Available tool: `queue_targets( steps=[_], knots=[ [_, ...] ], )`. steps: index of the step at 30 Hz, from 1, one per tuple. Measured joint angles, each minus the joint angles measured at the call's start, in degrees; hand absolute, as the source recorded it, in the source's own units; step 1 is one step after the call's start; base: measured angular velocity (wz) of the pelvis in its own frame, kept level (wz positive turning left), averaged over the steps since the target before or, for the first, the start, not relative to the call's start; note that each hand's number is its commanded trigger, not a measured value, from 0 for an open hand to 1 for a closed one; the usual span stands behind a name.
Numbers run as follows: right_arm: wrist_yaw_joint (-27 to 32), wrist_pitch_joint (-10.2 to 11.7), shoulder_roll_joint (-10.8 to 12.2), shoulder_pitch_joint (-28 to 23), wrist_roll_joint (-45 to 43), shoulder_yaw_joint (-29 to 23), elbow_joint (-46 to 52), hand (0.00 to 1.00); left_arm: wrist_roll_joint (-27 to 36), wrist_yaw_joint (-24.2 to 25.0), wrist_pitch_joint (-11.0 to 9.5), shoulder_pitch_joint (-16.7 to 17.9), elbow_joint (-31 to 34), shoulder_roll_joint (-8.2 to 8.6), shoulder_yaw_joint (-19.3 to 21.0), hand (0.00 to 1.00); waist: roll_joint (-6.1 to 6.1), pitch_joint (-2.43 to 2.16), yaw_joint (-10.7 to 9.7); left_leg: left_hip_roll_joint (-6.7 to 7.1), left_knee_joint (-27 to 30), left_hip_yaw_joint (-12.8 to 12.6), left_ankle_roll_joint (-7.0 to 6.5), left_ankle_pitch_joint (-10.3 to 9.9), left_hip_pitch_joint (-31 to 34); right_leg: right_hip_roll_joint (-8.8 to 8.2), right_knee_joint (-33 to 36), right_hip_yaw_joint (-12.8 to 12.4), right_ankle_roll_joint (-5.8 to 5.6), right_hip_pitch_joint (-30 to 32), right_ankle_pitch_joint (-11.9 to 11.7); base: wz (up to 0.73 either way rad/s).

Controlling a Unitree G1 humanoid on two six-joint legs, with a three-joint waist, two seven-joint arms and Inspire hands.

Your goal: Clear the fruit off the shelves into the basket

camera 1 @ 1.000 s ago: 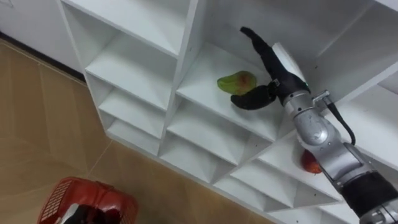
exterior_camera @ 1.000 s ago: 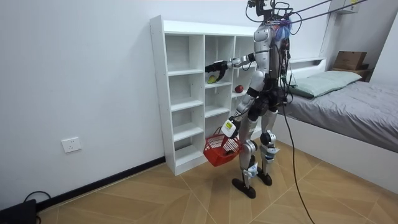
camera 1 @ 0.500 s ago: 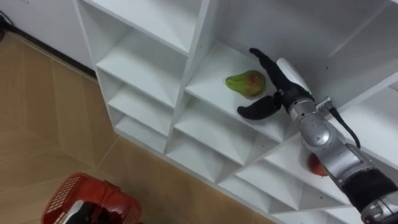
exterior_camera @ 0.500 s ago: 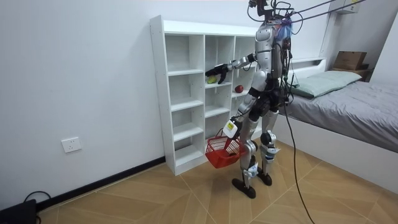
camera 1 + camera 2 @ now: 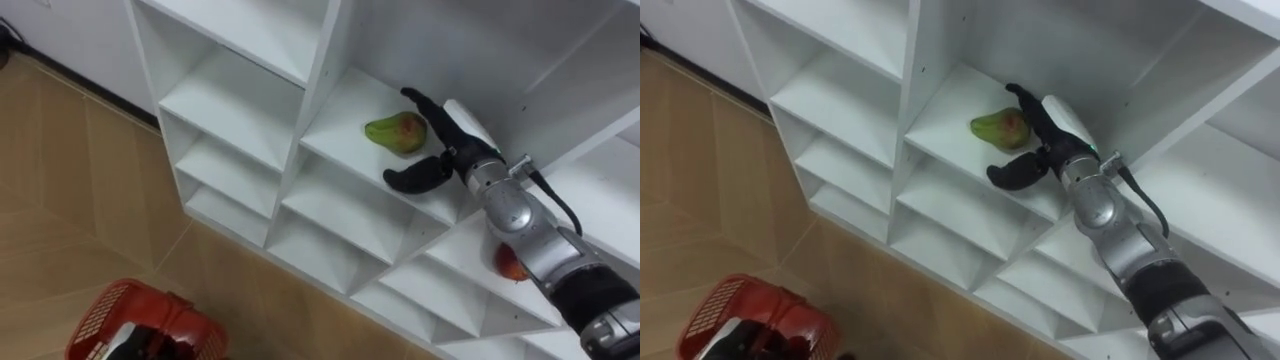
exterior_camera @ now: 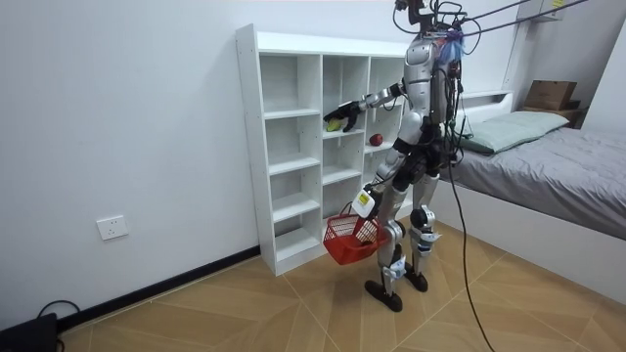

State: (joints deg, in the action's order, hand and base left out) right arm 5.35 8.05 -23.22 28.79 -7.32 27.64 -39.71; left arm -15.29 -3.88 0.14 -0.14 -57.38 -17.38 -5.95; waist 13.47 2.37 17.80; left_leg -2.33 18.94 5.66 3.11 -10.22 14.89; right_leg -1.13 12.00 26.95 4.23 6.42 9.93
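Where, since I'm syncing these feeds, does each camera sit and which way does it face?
Left eye view: on the head, looking down at the shelf and pear; the right arm and right hand show, fingers open.
Right eye view: beside it, same downward look; same arm.
Room view: across the room, facing shelf and bed; whole robot, left hand above the basket.
Shared: all show pear, right hand, basket.

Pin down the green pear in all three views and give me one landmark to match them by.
Left eye view: the green pear lies upper centre, on a white closet shelf.
Right eye view: the pear lies upper centre, on the same shelf.
Room view: it is a small green spot in the closet's middle column, upper half.
Shared landmark: the right hand, open, reaching in right beside the pear.
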Motion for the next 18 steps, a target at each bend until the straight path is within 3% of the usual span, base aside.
queue_targets(
  steps=[4, 7, 18],
  knots=[
    [-1.2, 0.0, -0.1, 0.5, 0.1, 0.0, -0.1, 0.0, 0.0, 0.0, 0.0, 0.0, 0.0, 0.68, 0.0, 1.0, -0.62, -0.4, 0.0, 0.09, -0.4, -0.8, -0.37, 0.3, -0.2, -0.44, 0.7, -0.2, -0.01, 0.5, 0.0, -0.07],
    [-1.5, -0.1, -0.2, 0.5, 1.0, 0.0, -0.3, 0.0, 0.0, 0.0, 0.0, -0.3, 0.1, 0.73, 0.0, 1.0, -0.8, -0.46, -0.1, 0.29, -1.2, -0.8, -0.47, 0.7, -0.6, -0.7, 0.7, -0.1, -0.03, 0.5, 0.0, 0.01],
    [-3.6, 0.1, -0.1, 1.5, 2.7, 0.0, -2.9, 0.0, 0.0, 1.1, -0.1, -0.5, 0.1, 0.69, -2.2, 1.0, -1.06, -0.13, 0.0, 0.5, -1.5, -0.7, -0.58, 1.1, -0.6, -0.95, 0.8, -0.1, -0.16, 0.4, 0.1, 0.01]
  ],
)
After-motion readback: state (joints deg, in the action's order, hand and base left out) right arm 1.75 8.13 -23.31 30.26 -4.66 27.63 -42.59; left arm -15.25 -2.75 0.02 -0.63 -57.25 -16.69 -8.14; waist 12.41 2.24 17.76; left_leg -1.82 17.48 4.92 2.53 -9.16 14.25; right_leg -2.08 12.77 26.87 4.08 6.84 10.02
